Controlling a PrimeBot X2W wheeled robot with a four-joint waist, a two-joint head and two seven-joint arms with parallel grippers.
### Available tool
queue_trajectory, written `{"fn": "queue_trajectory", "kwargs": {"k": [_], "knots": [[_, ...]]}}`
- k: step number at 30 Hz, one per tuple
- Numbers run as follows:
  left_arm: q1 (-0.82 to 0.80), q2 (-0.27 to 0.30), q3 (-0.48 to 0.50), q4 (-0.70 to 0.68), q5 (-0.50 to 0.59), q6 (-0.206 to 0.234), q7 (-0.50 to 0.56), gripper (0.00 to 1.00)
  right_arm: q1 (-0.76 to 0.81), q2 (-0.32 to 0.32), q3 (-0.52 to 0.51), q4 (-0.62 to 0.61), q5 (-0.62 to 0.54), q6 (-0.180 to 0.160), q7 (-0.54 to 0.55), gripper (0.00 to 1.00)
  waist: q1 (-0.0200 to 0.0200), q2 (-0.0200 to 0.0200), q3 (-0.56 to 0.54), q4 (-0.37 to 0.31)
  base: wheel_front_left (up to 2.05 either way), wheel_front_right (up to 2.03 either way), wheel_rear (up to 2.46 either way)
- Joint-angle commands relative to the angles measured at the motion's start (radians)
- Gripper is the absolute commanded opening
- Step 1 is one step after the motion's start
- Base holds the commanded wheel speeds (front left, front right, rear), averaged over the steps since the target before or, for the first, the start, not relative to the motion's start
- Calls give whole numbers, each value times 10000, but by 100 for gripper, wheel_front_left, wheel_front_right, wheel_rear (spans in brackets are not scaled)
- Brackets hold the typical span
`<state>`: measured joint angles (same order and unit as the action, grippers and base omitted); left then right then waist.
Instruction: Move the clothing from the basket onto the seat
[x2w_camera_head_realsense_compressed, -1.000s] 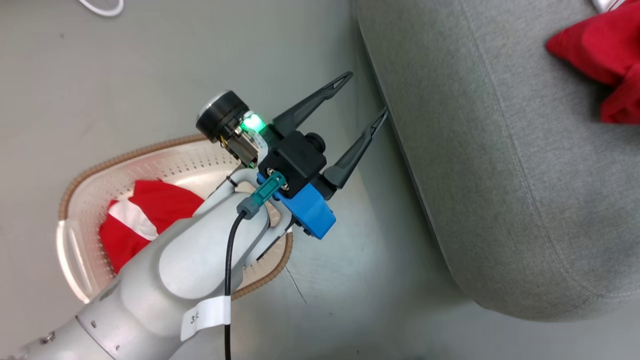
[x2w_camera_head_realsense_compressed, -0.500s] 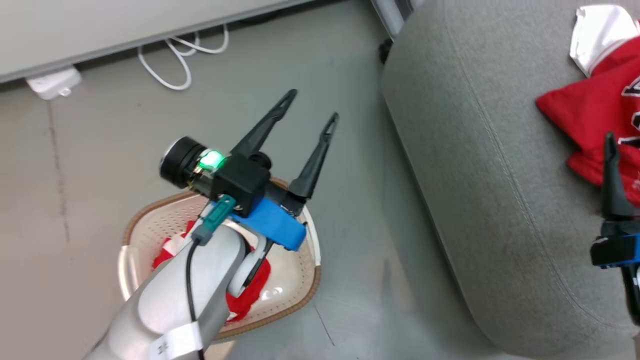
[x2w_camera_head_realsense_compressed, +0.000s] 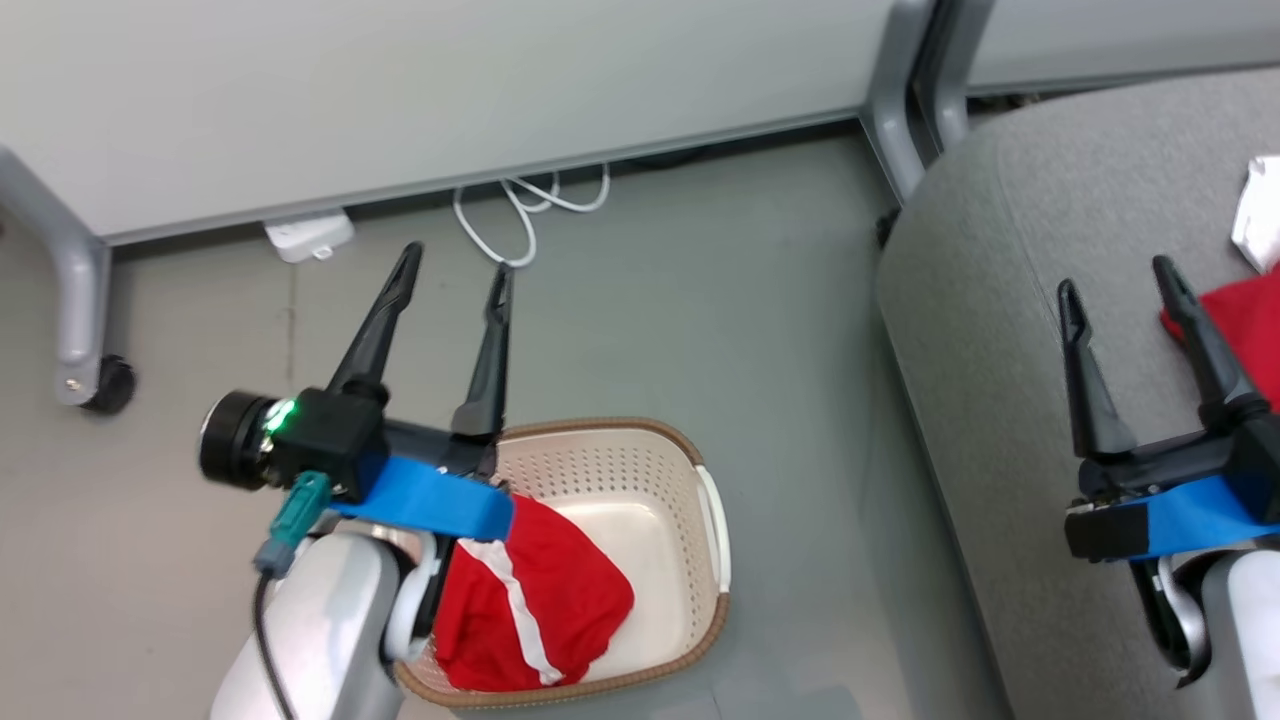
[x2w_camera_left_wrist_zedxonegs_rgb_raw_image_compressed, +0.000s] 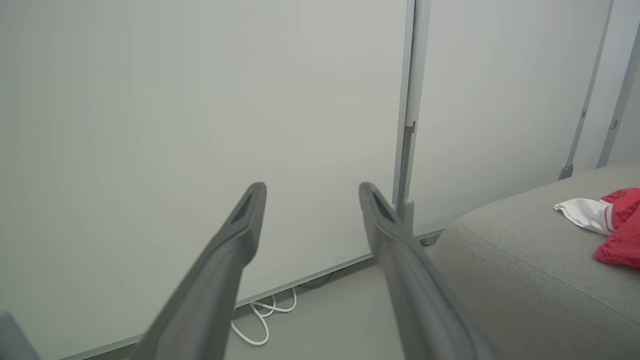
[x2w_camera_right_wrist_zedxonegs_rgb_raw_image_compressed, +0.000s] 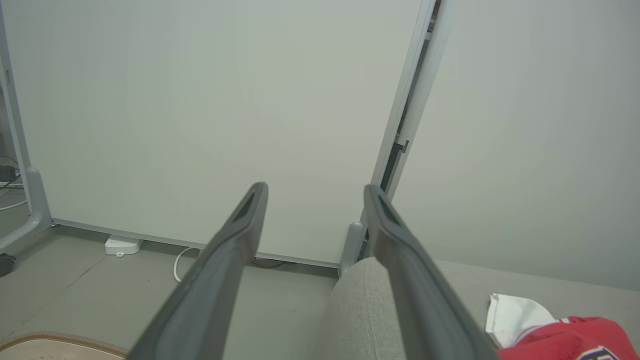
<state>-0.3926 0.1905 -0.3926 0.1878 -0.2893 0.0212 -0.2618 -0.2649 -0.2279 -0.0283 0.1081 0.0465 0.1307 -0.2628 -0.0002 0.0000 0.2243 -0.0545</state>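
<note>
Your task stood about half done. The seat (x2w_camera_head_realsense_compressed: 1000, 400), at right, carried one red garment (x2w_camera_head_realsense_compressed: 1258, 320) near its far side. The basket (x2w_camera_head_realsense_compressed: 600, 425), on the floor to its left, held the other red garment (x2w_camera_head_realsense_compressed: 540, 600), striped white and not yet lifted. Your left gripper (x2w_camera_head_realsense_compressed: 456, 260) hung by the basket and your right gripper (x2w_camera_head_realsense_compressed: 1115, 278) over the seat, both with fingers apart and empty. Partition panels (x2w_camera_head_realsense_compressed: 400, 90) stood behind, a white cable (x2w_camera_head_realsense_compressed: 530, 205) at their foot. Nothing seemed to bar the way.

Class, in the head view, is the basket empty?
No, a red garment with a white stripe lies inside the basket.
</note>
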Motion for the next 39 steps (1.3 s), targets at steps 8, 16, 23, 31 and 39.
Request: {"fn": "queue_trajectory", "kwargs": {"k": [8,16,23,31,39], "knots": [[1310,-426,1704,-195,600,-409,-46,100,664,370,99,-64,114,1,-31,100,2,0,-970,832,0,0,0],[2181,-751,2664,-196,1054,-845,-45,100,1406,738,-219,46,210,1,-31,100,2,0,-1506,1112,0,0,0],[2887,-967,3161,-141,1363,-1183,-47,100,2112,1028,-479,191,238,1,-31,100,2,0,-1900,1269,0,0,0],[3316,-1161,3379,109,1528,-1394,-47,100,2742,1247,-697,401,234,1,-31,100,2,0,-2143,1335,0,0,0],[3440,-1243,3474,323,1612,-1491,-47,100,2898,1361,-743,581,272,1,-31,100,2,0,-2195,1316,0,0,0]]}}
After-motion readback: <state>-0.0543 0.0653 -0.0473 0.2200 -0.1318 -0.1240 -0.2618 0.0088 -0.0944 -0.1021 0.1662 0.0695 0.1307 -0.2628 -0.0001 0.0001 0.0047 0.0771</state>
